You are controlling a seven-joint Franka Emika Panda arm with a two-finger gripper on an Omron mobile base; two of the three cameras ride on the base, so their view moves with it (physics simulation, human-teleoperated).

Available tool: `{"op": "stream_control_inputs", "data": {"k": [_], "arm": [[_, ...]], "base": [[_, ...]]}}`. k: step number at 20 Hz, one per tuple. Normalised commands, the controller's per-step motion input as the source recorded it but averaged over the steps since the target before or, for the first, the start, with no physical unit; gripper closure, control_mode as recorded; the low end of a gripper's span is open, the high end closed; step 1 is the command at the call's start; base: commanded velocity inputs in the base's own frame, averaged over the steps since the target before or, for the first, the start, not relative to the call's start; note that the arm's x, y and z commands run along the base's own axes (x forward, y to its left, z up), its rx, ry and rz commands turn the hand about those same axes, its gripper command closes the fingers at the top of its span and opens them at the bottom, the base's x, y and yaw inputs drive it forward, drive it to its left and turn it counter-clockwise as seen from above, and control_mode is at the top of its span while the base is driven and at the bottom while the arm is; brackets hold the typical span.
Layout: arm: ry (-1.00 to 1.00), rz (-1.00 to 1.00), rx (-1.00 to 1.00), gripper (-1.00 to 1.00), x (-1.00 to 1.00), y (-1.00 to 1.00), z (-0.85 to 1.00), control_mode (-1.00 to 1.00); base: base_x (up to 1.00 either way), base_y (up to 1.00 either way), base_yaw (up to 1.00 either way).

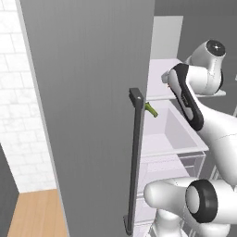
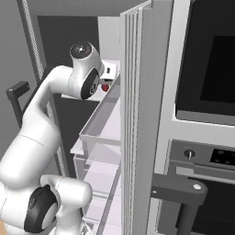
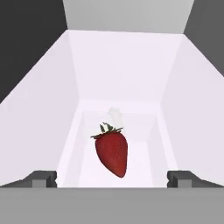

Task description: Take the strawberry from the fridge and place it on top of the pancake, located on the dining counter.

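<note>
The strawberry (image 3: 112, 153), red with a green leafy top, lies on a white shelf inside the open fridge (image 1: 92, 92). In the hand view it sits just ahead of my gripper (image 3: 112, 178), between the two fingertips (image 3: 43, 178), which stand wide apart and clear of it. From the right base view the strawberry (image 2: 105, 87) shows as a small red spot just below my hand (image 2: 108, 70), near the front edge of the upper shelf. The gripper is open and holds nothing. The pancake and the dining counter are out of view.
The left fridge door, with its long dark handle (image 1: 134, 157), stands close on my left. The right door's edge (image 2: 137, 114) is on my right. A slim green vegetable (image 1: 151, 109) lies over a white drawer (image 2: 98, 124) below. The black-fronted oven (image 2: 211, 59) is further right.
</note>
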Motion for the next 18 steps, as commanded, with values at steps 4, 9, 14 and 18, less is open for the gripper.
{"op": "stream_control_inputs", "data": {"k": [4,9,14,18], "arm": [[0.02,0.00,-0.03,-1.00,0.42,0.00,-0.28,-1.00],[0.04,0.00,-0.01,-1.00,0.31,0.00,-0.14,-1.00],[0.02,0.01,0.00,-1.00,0.03,0.00,-0.06,-1.00],[0.00,0.02,0.00,-1.00,0.05,0.00,-0.13,-1.00]], "base": [[0.00,0.00,0.00],[0.00,0.00,0.00],[0.00,0.00,0.00],[0.00,0.00,0.00]]}}
